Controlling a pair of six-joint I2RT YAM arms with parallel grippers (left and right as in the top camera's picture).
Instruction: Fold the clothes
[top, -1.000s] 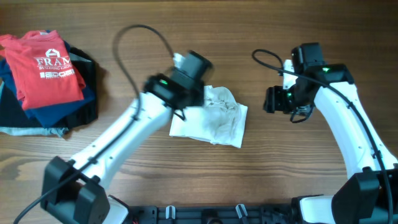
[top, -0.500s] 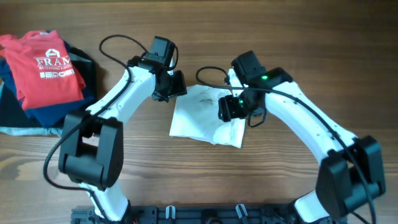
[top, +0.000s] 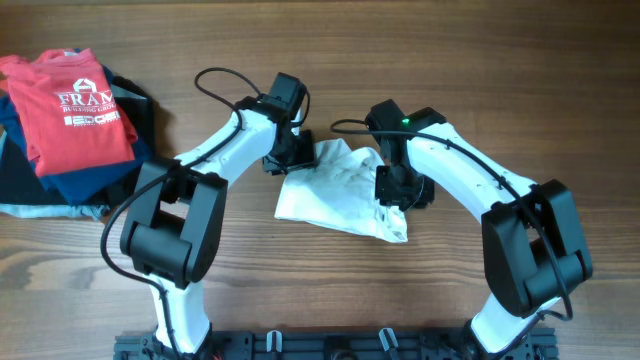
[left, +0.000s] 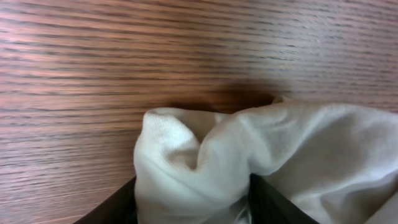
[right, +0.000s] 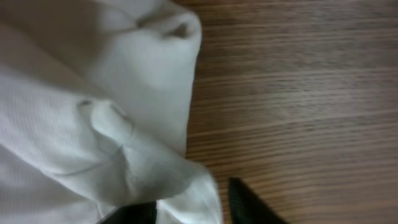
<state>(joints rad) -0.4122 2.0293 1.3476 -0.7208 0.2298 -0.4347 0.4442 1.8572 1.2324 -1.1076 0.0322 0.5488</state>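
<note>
Here, from overhead, the crumpled white cotton T-shirt (top: 340, 190) lies on the brown wooden table (top: 480, 300) between the left gripper (top: 298, 158), at its far corner, and the right gripper (top: 400, 190), on its opposite edge, probably so they can pull it flat. The left wrist view shows a bunched fold lying between that gripper's part-open fingers (left: 109, 208). The right wrist view shows a corner between the fingers there, though I cannot tell whether they clamp it.

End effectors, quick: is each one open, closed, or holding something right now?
Left end effector: part open around a bunched edge of the white T-shirt.
Right end effector: shirt fabric lies between its jaws; whether it grips cannot be told.
</note>
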